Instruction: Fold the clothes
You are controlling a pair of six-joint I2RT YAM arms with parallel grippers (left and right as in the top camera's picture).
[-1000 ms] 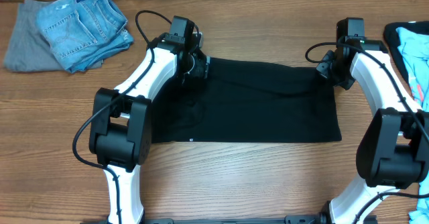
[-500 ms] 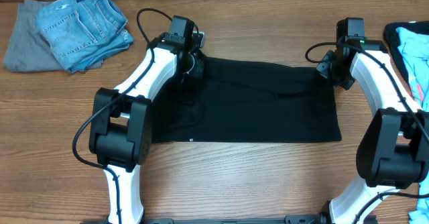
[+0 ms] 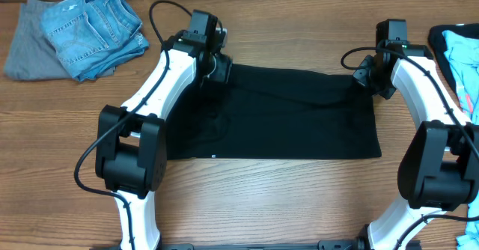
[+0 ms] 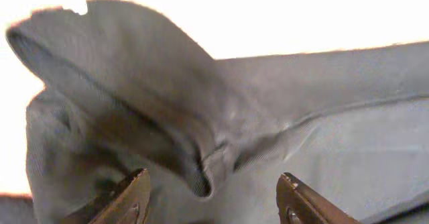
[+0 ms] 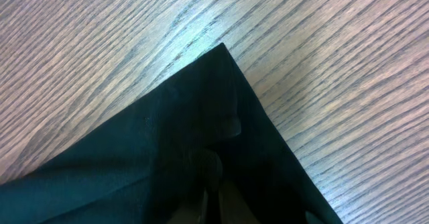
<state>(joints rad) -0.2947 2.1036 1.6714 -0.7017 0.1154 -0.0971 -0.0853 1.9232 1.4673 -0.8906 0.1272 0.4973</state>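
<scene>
A black garment (image 3: 277,115) lies spread flat across the middle of the table. My left gripper (image 3: 217,72) is at its far left corner. In the left wrist view the jaws (image 4: 211,200) are open, with a raised fold of the cloth (image 4: 201,163) between them. My right gripper (image 3: 364,79) is at the garment's far right corner. In the right wrist view its jaws (image 5: 216,200) are shut on the black cloth (image 5: 167,137) just inside the corner.
A folded pair of blue jeans (image 3: 93,27) lies on a grey garment (image 3: 30,52) at the far left. More clothes, light blue and black (image 3: 458,52), lie at the right edge. Bare wood (image 3: 262,197) runs along the front.
My left gripper has shifted slightly away, toward the table's far edge, over the far left corner of the garment. The right arm and the cloth have not visibly moved.
</scene>
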